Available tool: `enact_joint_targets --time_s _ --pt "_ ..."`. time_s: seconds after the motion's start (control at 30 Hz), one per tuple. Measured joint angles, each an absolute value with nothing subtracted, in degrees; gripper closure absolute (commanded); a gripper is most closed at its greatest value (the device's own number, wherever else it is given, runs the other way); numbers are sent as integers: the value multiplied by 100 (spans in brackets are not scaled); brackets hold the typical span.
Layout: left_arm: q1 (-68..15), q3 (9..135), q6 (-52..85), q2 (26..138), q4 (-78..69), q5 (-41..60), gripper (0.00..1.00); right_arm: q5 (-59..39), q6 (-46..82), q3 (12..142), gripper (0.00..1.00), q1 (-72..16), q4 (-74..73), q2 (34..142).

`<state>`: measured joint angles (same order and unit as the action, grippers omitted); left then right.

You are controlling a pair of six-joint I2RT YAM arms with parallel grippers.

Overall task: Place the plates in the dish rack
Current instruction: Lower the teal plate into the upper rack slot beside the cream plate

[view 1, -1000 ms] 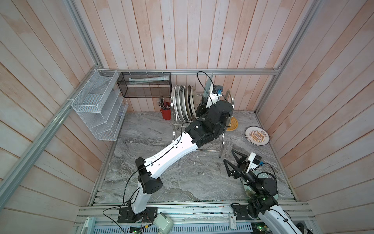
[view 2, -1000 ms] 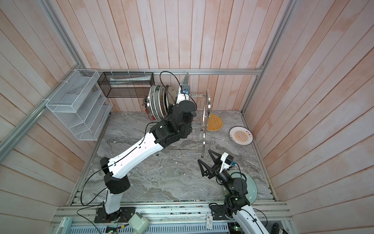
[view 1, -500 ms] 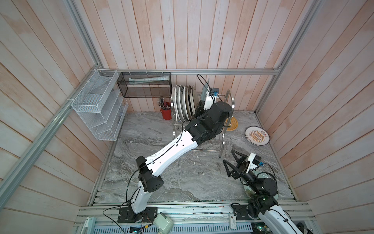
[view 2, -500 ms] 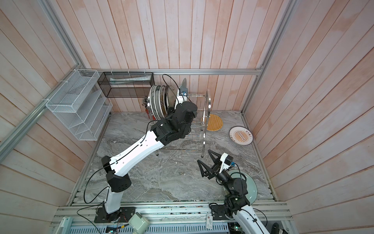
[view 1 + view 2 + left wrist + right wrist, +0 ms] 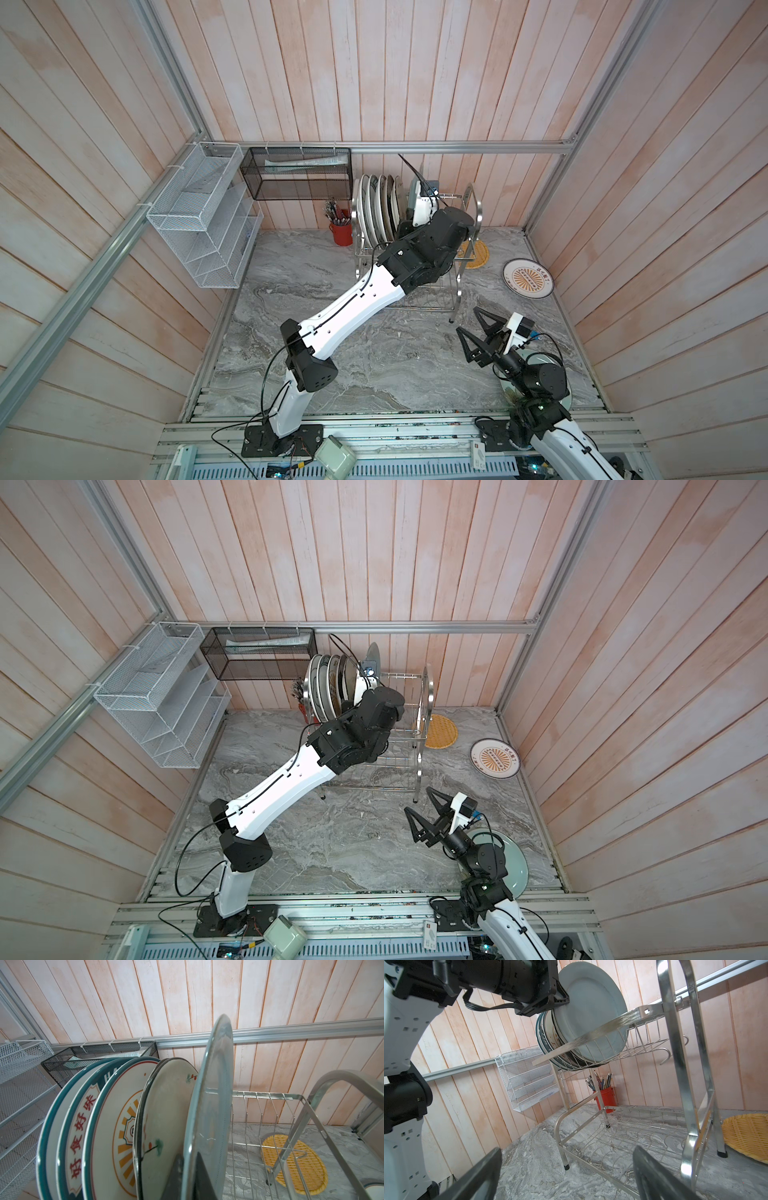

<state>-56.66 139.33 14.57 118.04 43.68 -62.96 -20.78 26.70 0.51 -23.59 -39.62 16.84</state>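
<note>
Left claw (image 5: 189,1166) clenched on near rim of grey-blue plate (image 5: 212,1095); plate on edge over upper tier of dish rack (image 5: 332,1076), face parallel to racked plates (image 5: 116,1126) just at its 9 o'clock; free prongs (image 5: 272,1109) at 3 o'clock; seating unclear; right claw (image 5: 466,319) spread wide, empty, well apart at 5 o'clock

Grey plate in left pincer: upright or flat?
Upright: grey plate stands on edge beside the racked plates, left pincer shut on its rim.

High stereo pair, two wrist close-ups
Both top views look steeply down on the grey marbled tabletop (image 5: 395,365); the shiny two-tier steel wire dish rack (image 5: 436,297), at twelve o'clock, shows in all four: close from the left wrist, from low and farther off from the right wrist
</note>
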Motion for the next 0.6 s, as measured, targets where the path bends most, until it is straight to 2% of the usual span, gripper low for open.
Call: enact_joint_targets --time_s 0.3,0.6 --pt "-5701 14055 1319 11891 4366 -6337 100 -2040 2672 51 2 -2359 -3966 1817" --pt "-5968 14219 -158 12169 3514 -6862 100 -2034 2672 51 2 -2359 -3966 1833"
